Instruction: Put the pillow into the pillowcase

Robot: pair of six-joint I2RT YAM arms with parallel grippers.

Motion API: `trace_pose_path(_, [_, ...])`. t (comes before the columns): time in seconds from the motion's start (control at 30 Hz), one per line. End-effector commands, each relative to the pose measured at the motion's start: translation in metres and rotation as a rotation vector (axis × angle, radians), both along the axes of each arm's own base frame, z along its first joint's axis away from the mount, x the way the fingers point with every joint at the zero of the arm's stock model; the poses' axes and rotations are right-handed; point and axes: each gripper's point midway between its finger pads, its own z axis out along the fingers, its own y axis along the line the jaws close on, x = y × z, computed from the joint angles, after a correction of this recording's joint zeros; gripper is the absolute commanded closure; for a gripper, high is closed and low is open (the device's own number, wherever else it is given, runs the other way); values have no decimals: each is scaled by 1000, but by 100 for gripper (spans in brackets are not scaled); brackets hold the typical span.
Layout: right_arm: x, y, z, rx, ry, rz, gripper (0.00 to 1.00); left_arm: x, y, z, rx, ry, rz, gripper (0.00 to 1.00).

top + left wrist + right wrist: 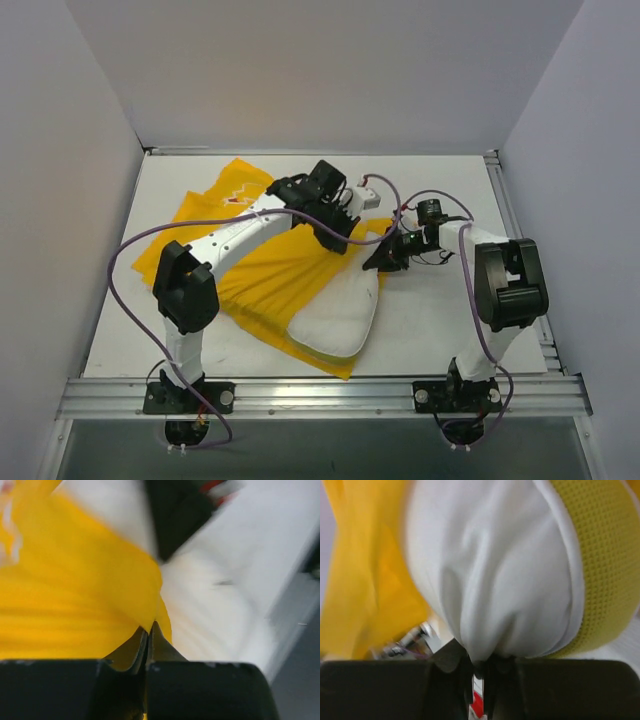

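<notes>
The yellow pillowcase [262,275] lies spread on the table's left and middle. The white pillow [340,305] sits partly inside it, its near right part showing. My left gripper [340,243] is shut on the pillowcase's edge above the pillow; in the left wrist view the yellow cloth [90,595] is pinched between the fingertips, with the pillow [210,615] to the right. My right gripper [380,260] is shut on the pillow's far corner; the right wrist view shows white pillow fabric [490,570] bunched in the jaws, with its yellow mesh stripe [600,560] at right.
The white table [440,320] has a metal rail along its right edge [520,250] and near edge. White walls close in the left, far and right sides. Purple cables loop off both arms.
</notes>
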Motion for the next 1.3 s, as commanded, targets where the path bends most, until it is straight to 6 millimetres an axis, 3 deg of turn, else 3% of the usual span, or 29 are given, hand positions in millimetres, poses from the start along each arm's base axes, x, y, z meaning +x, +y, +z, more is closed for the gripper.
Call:
trace_pose_path(0.0, [54, 30, 83, 278, -166, -161, 100, -67, -88, 131, -487, 145, -341, 100])
trace_pose_path(0.07, [67, 38, 112, 369, -203, -216, 100, -65, -91, 137, -511, 140, -364, 100])
trace_pose_path(0.17, [69, 38, 120, 382, -235, -241, 100, -43, -80, 119, -494, 175, -315, 100])
trace_pose_path(0.2, [69, 37, 118, 367, -270, -232, 100, -18, -68, 107, -486, 196, -252, 100])
trace_pose_path(0.37, [68, 22, 77, 211, -275, -221, 100, 34, -23, 60, -384, 134, -130, 100])
trace_pose_path(0.4, [68, 18, 62, 174, -246, -208, 86, 39, -17, 55, -368, 125, -114, 98])
trace_pose_path(0.43, [73, 14, 62, 133, -318, -148, 75, 49, -5, 49, -357, 105, -104, 94])
trace_pose_path(0.47, [60, 7, 47, 79, -228, -138, 62, 53, 4, 37, -318, 95, -83, 89])
trace_pose_path(0.5, [60, -4, 45, 44, -223, -145, 37, 57, 12, 36, -302, 74, -73, 84])
trace_pose_path(0.53, [60, -15, 44, 7, -269, -119, 28, 62, 21, 33, -289, 52, -71, 78])
trace_pose_path(0.57, [59, -24, 50, -21, -267, -122, 12, 66, 28, 27, -262, 40, -52, 75])
trace_pose_path(0.6, [67, -42, 55, -48, -294, -140, 8, 69, 32, 26, -254, 33, -46, 72])
trace_pose_path(0.67, [72, -58, 70, -119, -349, -71, 4, 74, 38, 24, -248, 29, -28, 62])
trace_pose_path(0.7, [79, -82, 69, -208, -357, -89, 4, 77, 39, 27, -246, 19, -19, 55])
trace_pose_path(0.73, [65, -94, 68, -244, -291, -72, 4, 77, 38, 31, -253, 24, -4, 44])
trace_pose_path(0.77, [68, -101, 79, -275, -349, -15, 4, 76, 39, 43, -269, 10, 3, 40])
trace_pose_path(0.8, [58, -103, 79, -277, -319, 9, 4, 74, 41, 49, -273, 5, 16, 38])
trace_pose_path(0.83, [35, -100, 81, -256, -257, 57, 5, 70, 44, 56, -278, 4, 29, 34])
trace_pose_path(0.87, [22, -97, 86, -238, -271, 107, 5, 62, 52, 77, -289, -37, 33, 20])
trace_pose_path(0.9, [3, -91, 79, -210, -223, 142, 5, 54, 66, 62, -228, -36, 52, 13])
trace_pose_path(0.97, [-31, -74, 76, -176, -171, 241, 6, 29, 91, 66, -161, -50, 56, 10])
trace_pose_path(1.0, [-52, -65, 67, -159, -116, 286, 6, 20, 109, 44, -69, -41, 64, 9])
trace_pose_path(1.1, [-85, -39, 51, -131, -39, 410, 6, -12, 148, 20, 63, 18, 67, 10])
trace_pose_path(1.13, [-94, -32, 46, -99, 1, 420, 6, -28, 165, -4, 144, 66, 63, 11])
trace_pose_path(1.23, [-104, -16, 36, -41, 78, 447, 10, -57, 194, -39, 254, 134, 40, 18])
trace_pose_path(1.27, [-103, -11, 33, -7, 106, 433, 14, -59, 195, -49, 267, 146, 36, 22])
